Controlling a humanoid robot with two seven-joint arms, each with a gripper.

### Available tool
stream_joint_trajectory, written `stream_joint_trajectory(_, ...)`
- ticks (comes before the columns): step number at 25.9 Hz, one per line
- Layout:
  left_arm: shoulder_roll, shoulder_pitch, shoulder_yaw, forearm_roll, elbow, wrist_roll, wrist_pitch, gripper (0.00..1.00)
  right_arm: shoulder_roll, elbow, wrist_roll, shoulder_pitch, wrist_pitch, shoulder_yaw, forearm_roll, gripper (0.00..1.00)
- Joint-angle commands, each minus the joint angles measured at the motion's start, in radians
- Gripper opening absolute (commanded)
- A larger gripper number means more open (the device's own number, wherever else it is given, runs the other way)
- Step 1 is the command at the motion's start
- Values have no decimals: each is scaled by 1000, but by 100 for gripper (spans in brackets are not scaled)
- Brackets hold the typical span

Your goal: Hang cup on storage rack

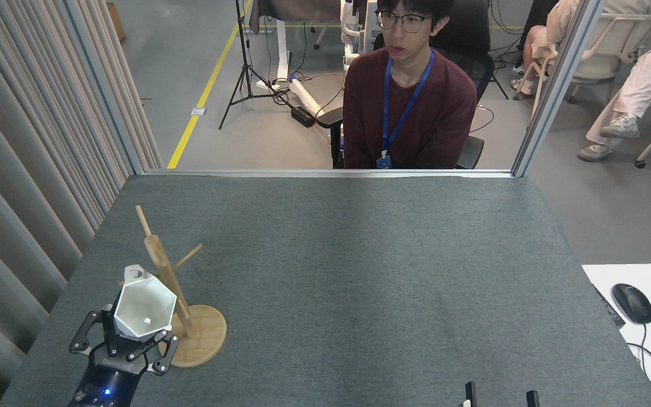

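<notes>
The white faceted cup (143, 308) is held upright in my left gripper (127, 342), which is shut on its lower body at the table's near left. The cup's ring handle (137, 275) points away from me and sits right by the tip of the rack's left peg; whether they touch I cannot tell. The bamboo storage rack (163, 265) stands just right of the cup, its round base (204, 336) partly covered by the cup and my fingers. Only two dark fingertips of my right gripper (500, 395) show at the bottom edge, standing apart.
A grey felt table (359, 271) stretches ahead, with a curtain along its left side and a metal rail at the far edge. A person in a dark red sweater (410, 107) sits behind the rail. A white desk with a mouse (632, 302) lies at the right.
</notes>
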Motion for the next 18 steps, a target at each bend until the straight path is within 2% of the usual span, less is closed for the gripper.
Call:
stream_joint_trajectory(1, 1, -2, -11, 0, 1, 21, -5, 100, 1, 0, -1, 1, -1, -1, 0, 99)
stream_joint_trajectory(11, 15, 23, -11, 3, -22, 23, -32, 100, 3, 3, -1, -5, -1, 1, -2, 99)
stream_joint_trajectory(16, 13, 139, 12, 26, -57, 23, -28, 100, 5, 14, -4, -7, -1, -1, -2, 99)
stream_joint_trajectory(18, 10, 204, 50, 90, -59, 24, -33, 100, 5, 14, -4, -7, -1, -1, -2, 99)
